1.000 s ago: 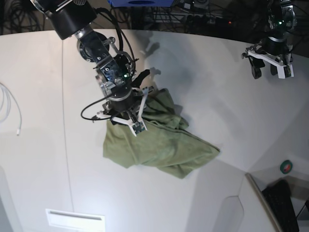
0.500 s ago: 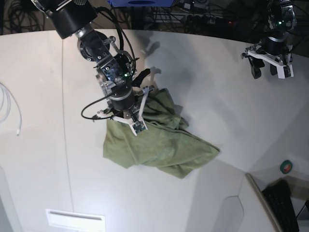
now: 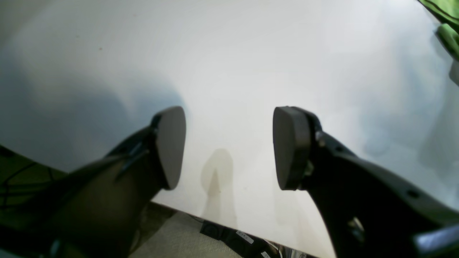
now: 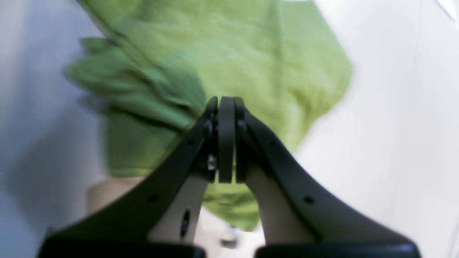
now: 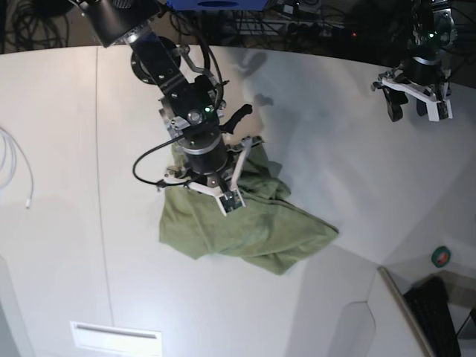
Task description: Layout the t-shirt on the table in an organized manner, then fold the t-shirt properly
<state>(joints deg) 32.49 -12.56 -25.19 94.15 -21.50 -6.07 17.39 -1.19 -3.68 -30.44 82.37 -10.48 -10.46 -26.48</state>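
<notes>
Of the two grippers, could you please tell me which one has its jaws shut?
The right gripper, poised over the olive-green t-shirt; the left gripper's jaws stand apart.

Two arms (one t-shirt point(image 5: 245, 230)).

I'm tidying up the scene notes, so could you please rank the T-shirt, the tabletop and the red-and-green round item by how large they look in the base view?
1. Tabletop
2. T-shirt
3. Red-and-green round item
</notes>
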